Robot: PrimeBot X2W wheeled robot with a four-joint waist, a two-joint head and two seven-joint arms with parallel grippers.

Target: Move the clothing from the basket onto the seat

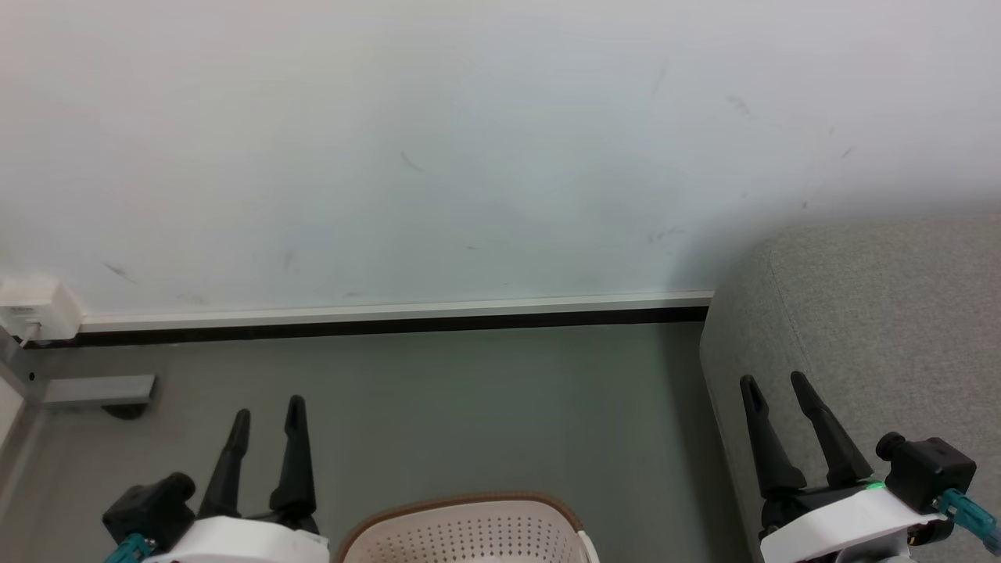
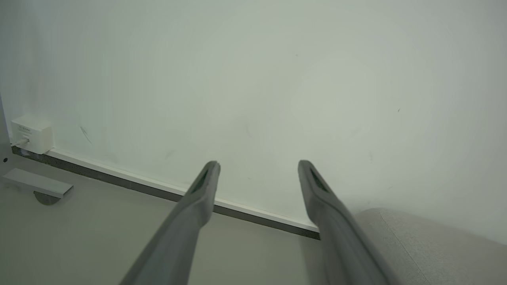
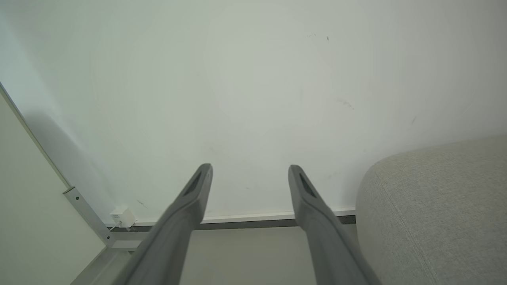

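Start of the reach. My left gripper (image 1: 269,407) and right gripper (image 1: 773,378), both empty with fingers spread, flank the cream-white perforated plastic basket with a brown rim (image 1: 469,539). Its inside is hidden. The grey woven-fabric upholstered seat (image 1: 860,313) stands to my right. I should bend to see the clothing before reaching down.

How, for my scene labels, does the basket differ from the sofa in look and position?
The basket is cream-white plastic pierced with small holes and edged in brown; the sofa is plain grey woven fabric. The basket sits at the head view's bottom middle, the sofa at its right edge. The sofa's visible part looks much bulkier than the basket's. Both have rounded corners.
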